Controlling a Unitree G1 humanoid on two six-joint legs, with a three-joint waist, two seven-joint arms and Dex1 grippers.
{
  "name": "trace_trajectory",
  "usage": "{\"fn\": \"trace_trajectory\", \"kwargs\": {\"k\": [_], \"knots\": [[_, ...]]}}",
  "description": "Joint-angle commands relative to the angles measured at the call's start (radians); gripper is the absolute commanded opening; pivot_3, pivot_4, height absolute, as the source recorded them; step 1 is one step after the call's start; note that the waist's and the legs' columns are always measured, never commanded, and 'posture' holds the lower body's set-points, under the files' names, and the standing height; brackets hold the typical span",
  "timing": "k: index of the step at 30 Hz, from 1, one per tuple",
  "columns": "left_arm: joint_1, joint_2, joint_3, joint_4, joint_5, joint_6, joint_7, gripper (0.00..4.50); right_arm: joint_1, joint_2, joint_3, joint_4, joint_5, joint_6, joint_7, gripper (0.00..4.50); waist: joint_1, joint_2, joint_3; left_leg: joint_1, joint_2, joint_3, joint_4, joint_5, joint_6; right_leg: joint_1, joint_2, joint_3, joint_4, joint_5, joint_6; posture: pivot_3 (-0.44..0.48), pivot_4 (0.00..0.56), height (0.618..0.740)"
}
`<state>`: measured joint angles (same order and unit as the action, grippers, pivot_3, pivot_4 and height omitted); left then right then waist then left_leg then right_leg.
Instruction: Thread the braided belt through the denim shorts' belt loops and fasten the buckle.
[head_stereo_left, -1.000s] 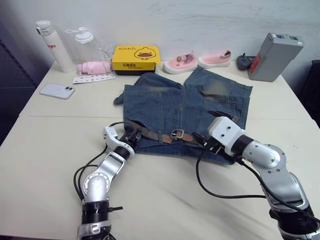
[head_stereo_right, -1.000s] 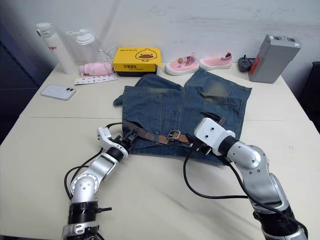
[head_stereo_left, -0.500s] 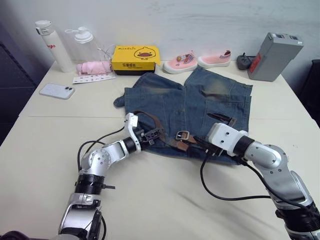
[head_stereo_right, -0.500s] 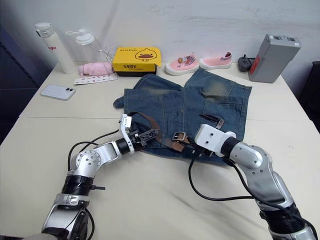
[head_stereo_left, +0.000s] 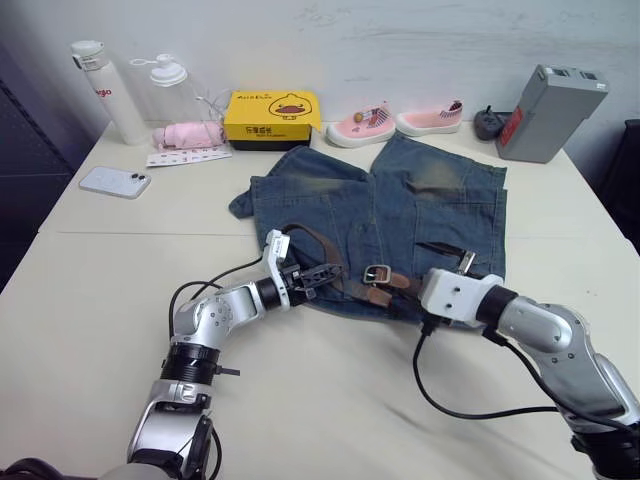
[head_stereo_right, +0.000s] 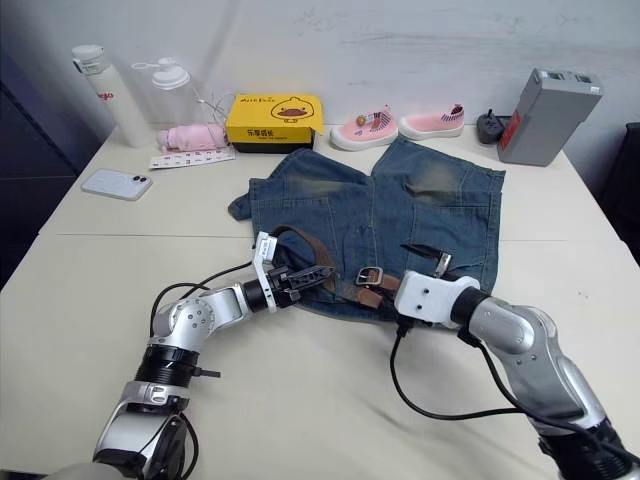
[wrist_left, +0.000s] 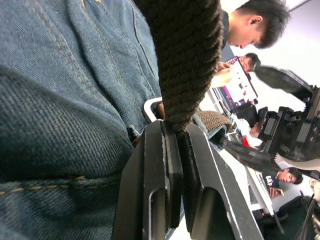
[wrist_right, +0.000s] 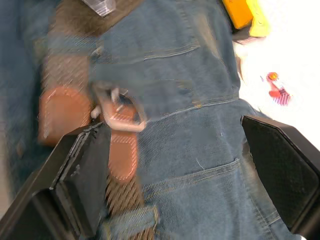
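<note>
The denim shorts (head_stereo_left: 420, 200) lie flat at the table's middle, waistband toward me. The braided belt (head_stereo_left: 322, 240) arches over the waistband's left part and runs right to the silver buckle (head_stereo_left: 377, 273), which lies on the denim with brown leather tabs beside it. My left gripper (head_stereo_left: 320, 274) is shut on the woven strap (wrist_left: 190, 50) just left of the buckle. My right gripper (head_stereo_left: 408, 300) is open at the waistband's near edge, right of the buckle (wrist_right: 117, 107), touching nothing. A denim belt loop (wrist_right: 131, 221) crosses the strap.
At the back stand a yellow box (head_stereo_left: 271, 115), pink shoes (head_stereo_left: 360, 123), a grey box (head_stereo_left: 548, 112), two bottles (head_stereo_left: 110, 90) and a pink cloth (head_stereo_left: 190, 135). A phone (head_stereo_left: 113, 181) lies at the left. Black cables trail from both arms over the near table.
My left gripper has slid right along the waistband, carrying the belt, and the buckle has shifted right. My right gripper has drawn back toward me and slightly right.
</note>
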<state>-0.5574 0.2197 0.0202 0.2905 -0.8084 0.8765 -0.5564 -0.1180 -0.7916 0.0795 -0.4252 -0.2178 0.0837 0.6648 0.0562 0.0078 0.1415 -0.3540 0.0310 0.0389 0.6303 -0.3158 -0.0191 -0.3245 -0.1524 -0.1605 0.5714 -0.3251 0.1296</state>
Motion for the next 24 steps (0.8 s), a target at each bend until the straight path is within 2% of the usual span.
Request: {"fn": "trace_trajectory", "kwargs": {"k": [1,16,24], "knots": [[-0.034,-0.008,-0.006,0.029,0.038,-0.010,-0.050,0.00,0.019,-0.050,0.008,0.005,-0.068,-0.129,-0.004,4.43,0.000,0.000,0.000,0.000,0.000,0.000,0.000,0.000,0.000,0.000,0.000,0.000,0.000,0.000,0.000,0.000,0.150,0.683],[-0.047,-0.027,0.009,0.045,0.117,-0.002,-0.103,0.00,0.067,-0.006,0.087,0.042,-0.227,-0.256,-0.050,4.43,-0.002,0.000,0.000,0.000,0.000,0.000,0.001,0.000,0.000,0.001,0.000,0.000,0.001,0.000,0.000,0.000,0.150,0.683],[-0.040,-0.030,0.027,0.028,0.123,0.014,-0.098,0.00,0.005,0.056,0.132,0.118,-0.292,-0.263,-0.085,4.43,-0.005,0.000,0.000,0.001,0.000,0.000,0.001,0.000,0.000,0.001,0.000,0.000,0.001,0.000,0.000,0.000,0.150,0.683]]}}
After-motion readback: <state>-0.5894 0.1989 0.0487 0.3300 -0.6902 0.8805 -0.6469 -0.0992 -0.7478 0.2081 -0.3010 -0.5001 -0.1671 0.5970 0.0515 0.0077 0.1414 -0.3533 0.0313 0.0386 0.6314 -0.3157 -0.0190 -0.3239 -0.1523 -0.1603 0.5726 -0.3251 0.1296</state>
